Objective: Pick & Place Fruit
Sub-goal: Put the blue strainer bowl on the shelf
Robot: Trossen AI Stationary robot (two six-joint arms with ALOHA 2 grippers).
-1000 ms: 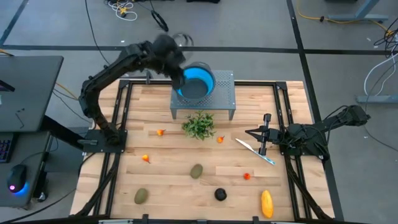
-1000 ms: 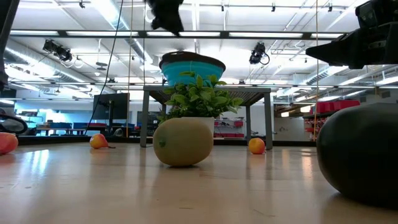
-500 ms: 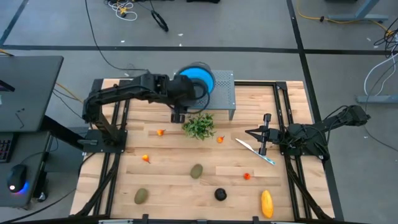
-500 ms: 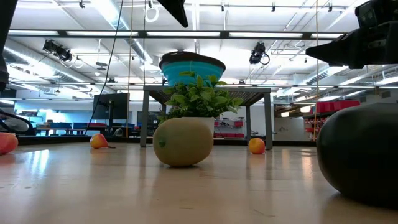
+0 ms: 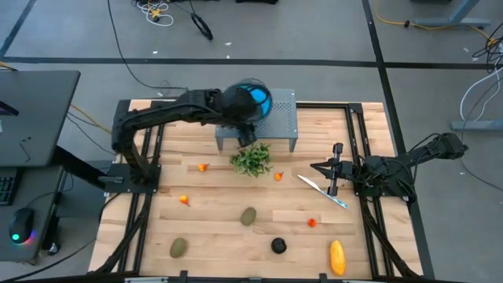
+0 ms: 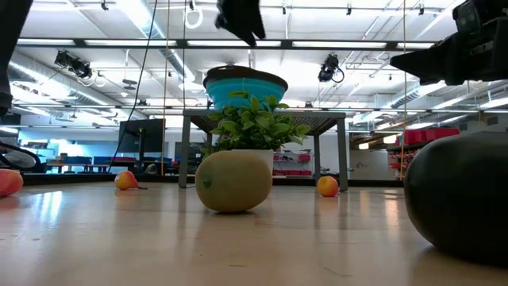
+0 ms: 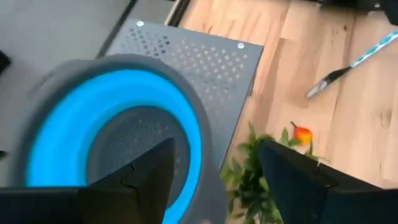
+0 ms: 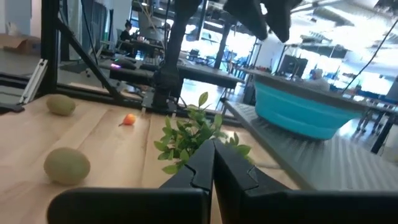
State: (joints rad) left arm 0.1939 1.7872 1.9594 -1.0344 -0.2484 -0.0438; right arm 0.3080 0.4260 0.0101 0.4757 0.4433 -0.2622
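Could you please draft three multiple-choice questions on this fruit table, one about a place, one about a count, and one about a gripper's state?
1. Where does the blue bowl stand?
A. on the grey perforated stand
B. on the bare wood by the yellow fruit
C. on the floor beside the table

2. How many olive-green oval fruits lie on the table?
A. none
B. two
C. five

3. How are the fingers of the left gripper?
A. shut on the white knife
B. shut on the black ball
C. open and empty, above the bowl

Answers:
1 A, the high view shows the bowl on the stand at the table's far edge.
2 B, one oval lies mid-table, another near the front left.
3 C, the left wrist view shows two spread fingers with nothing between them.
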